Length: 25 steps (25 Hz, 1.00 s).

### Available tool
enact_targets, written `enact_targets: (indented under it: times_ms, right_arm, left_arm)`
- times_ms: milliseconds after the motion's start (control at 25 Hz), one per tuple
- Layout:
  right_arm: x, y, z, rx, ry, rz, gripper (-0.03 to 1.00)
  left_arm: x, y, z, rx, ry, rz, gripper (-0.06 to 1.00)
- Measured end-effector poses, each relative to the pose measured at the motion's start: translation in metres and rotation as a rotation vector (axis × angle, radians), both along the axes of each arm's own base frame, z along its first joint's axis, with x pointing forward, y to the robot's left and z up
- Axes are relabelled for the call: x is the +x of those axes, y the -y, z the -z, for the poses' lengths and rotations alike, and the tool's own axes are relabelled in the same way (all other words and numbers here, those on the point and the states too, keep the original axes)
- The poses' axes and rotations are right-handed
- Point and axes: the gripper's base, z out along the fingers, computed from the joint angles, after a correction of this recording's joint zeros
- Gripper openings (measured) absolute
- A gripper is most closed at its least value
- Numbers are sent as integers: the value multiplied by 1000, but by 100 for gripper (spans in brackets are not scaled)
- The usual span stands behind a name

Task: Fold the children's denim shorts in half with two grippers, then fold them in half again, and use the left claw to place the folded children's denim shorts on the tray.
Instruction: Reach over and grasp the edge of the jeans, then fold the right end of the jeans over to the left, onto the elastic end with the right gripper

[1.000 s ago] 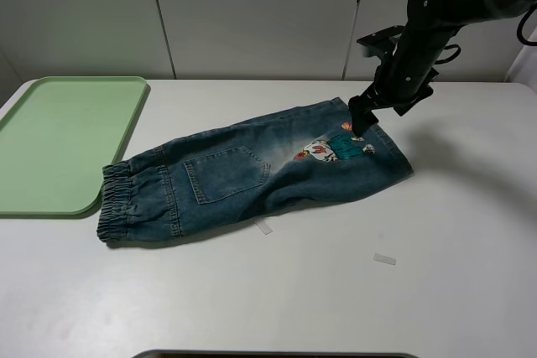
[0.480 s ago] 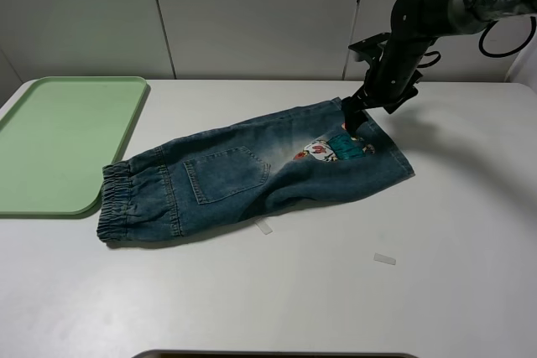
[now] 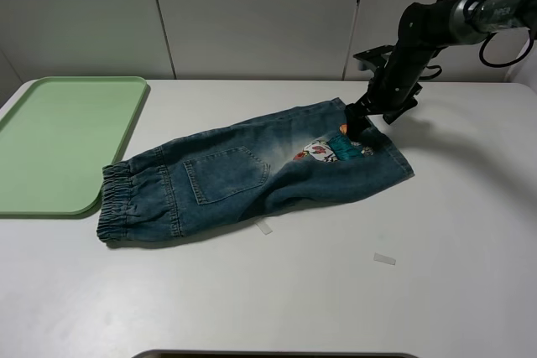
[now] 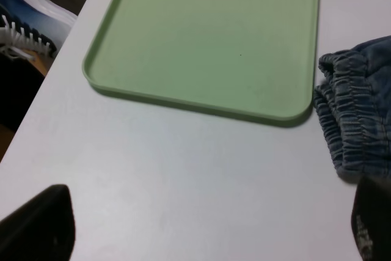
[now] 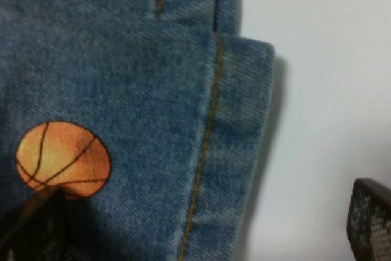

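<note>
Lying across the surface (image 3: 453, 299), the children's denim shorts (image 3: 235, 178) end just beside the tray (image 3: 59, 140) at 9 o'clock; a paper scrap (image 3: 264, 228) touches their near edge. Right tool (image 3: 357, 121), jaws wide, hides part of the hem at 2 o'clock. Left tool (image 4: 204, 230), wide, is mostly cut off. Open room lies at 6 o'clock.

Overhead shot: the tray (image 3: 50, 136) runs off the left edge and the right arm (image 3: 436, 27) exits upper right. The right gripper (image 3: 352, 127) tips are just black blobs against the shorts (image 3: 243, 173). 2 pale scraps (image 3: 384, 259) below the shorts, too small to ID. Left claw (image 4: 208, 242): only 2 dark fingers (image 4: 36, 227) show, clipped by the frame. Right wrist cam is blurry, and a finger (image 5: 30, 227) covers part of the orange ball print (image 5: 61, 157).
</note>
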Motion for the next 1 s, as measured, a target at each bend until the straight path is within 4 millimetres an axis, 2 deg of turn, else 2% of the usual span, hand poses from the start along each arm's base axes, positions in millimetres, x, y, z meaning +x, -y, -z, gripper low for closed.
enact_targets:
  times_ms: [440,520,680,720,800,840,1000]
  right_arm:
    - [0,-2,4,26,-14,-32,69]
    - [1,-3,5,30,-15,-32,60]
    - [0,-5,6,43,-20,-27,35]
    - [0,-6,6,56,-27,-20,20]
    - [-1,-6,6,61,-32,-17,4]
    - [-1,-7,6,62,-32,-17,1]
    - [-1,-7,6,61,-33,-23,1]
  left_arm:
    - [0,0,0,0,0,0,88]
    - [0,0,0,1,0,0,88]
    - [0,0,0,1,0,0,88]
    - [0,0,0,1,0,0,88]
    - [0,0,0,1,0,0,88]
    - [0,0,0,1,0,0,88]
    - [0,0,0,1,0,0,88]
